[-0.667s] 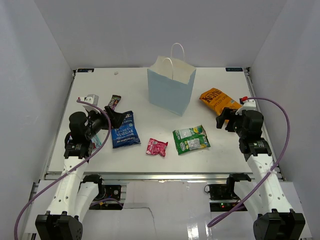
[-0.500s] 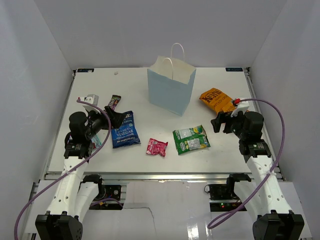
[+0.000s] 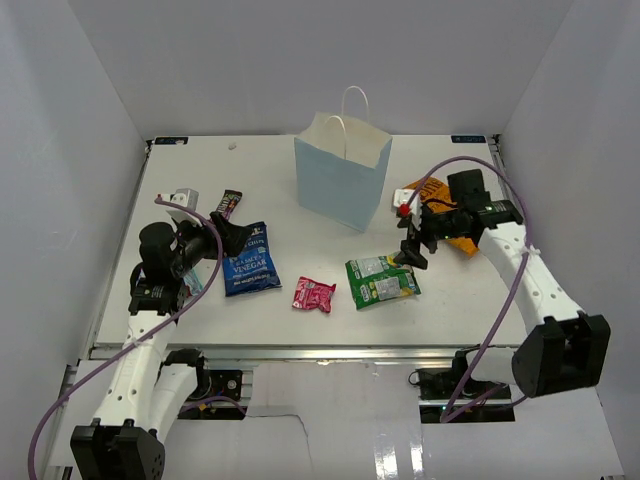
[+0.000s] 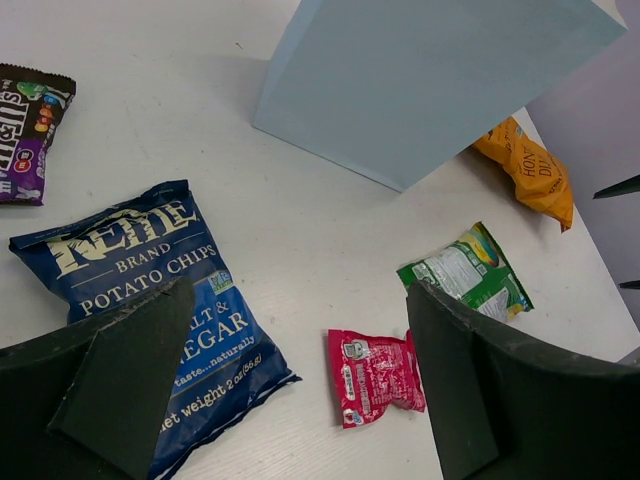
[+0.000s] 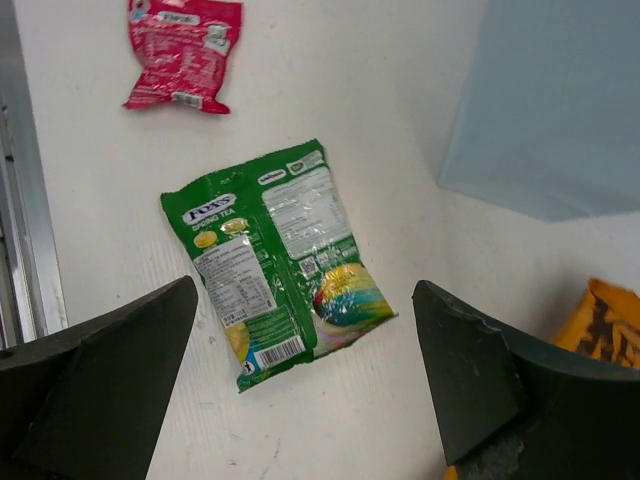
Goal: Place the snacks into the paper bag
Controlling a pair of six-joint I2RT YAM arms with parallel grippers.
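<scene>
Green packet (image 5: 270,262) lies flat between spread fingers (image 5: 110,375).

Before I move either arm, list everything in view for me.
paper bag: one, light blue with white handles, upright, far middle
blue chip bag: one, blue, near left
candy bar: one, dark purple, beyond the blue chip bag
pink-red packet: one, pink-red, near centre
green packet: one, green, right of the pink-red packet
orange chip bag: one, orange, right of the paper bag
table: one, white, under everything
left gripper: one, black, open, by the blue chip bag
right gripper: one, black, open, above the green packet
</scene>
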